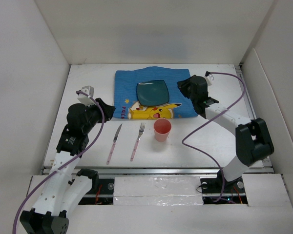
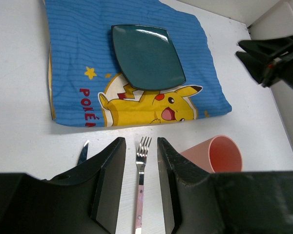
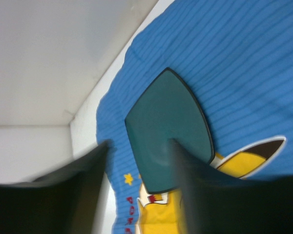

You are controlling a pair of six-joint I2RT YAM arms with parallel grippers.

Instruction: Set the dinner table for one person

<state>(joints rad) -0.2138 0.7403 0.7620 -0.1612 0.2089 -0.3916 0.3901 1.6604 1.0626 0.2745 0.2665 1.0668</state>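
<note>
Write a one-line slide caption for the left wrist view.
Open left gripper frames the fork on the dinner table; teal plate sits on the Pikachu placemat beyond, pink cup to the right.

White panel walls [image 1: 151,29] close in the back and both sides, matte and plain, under soft even light

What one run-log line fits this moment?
left gripper: open, empty | right gripper: open, empty, near plate | plate on placemat | knife, fork, cup on dinner table, off placemat
</note>
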